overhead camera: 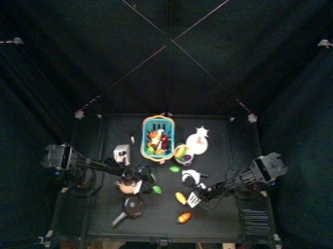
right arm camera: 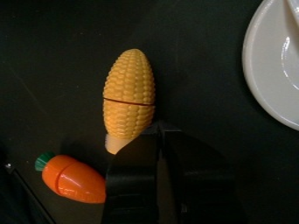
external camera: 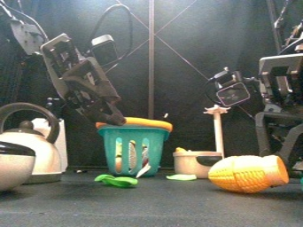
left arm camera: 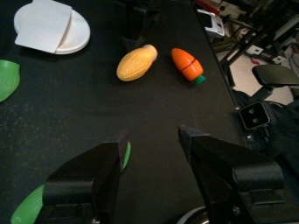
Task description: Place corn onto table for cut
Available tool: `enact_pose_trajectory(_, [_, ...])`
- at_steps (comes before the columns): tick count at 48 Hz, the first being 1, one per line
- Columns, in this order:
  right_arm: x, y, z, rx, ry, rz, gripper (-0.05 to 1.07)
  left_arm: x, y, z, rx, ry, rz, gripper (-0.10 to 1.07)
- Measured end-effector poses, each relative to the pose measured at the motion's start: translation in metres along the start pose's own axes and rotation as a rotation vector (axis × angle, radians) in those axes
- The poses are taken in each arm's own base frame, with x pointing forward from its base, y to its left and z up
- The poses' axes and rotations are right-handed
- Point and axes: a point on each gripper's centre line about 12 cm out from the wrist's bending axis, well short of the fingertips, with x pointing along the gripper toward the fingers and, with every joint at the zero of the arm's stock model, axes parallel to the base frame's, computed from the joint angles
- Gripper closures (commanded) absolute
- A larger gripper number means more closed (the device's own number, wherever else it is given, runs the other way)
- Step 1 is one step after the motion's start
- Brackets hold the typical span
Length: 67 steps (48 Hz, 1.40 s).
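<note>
1. Though small from the top view, the corn (overhead camera: 181,196) lies on the table (overhead camera: 221,146) near its front edge, just beside the right gripper (overhead camera: 196,193).
2. Front view: the corn (external camera: 249,174) rests on its side, right of the teal basket (external camera: 130,149) — likely light, hard plastic.
3. Left wrist view: the left gripper (left arm camera: 153,147) gapes wide, empty; the corn (left arm camera: 136,62) sits beside a toy carrot (left arm camera: 187,65).
4. Right wrist view: the right gripper (right arm camera: 159,140), jaws nearly shut, touches the corn's (right arm camera: 128,94) end. A seam crosses it — grip one half across its width; the kernels may slip.
</note>
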Motion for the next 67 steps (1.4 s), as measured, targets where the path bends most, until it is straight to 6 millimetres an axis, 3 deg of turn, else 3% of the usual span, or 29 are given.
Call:
enact_pose_trajectory(33, [-0.005,0.025,-0.013,0.008,0.025,0.055,0.64,0.000,0.000,0.000,0.000,0.000,0.000,0.11])
enact_pose_trajectory(56, [0.008,0.048,-0.009,-0.018,0.019,0.084,0.64,0.001,0.000,-0.002,-0.008,0.006,-0.001,0.11])
enact_pose_trajectory(67, [0.008,0.061,-0.003,-0.059,-0.003,0.113,0.64,0.010,-0.032,-0.021,0.000,0.061,-0.076,0.11])
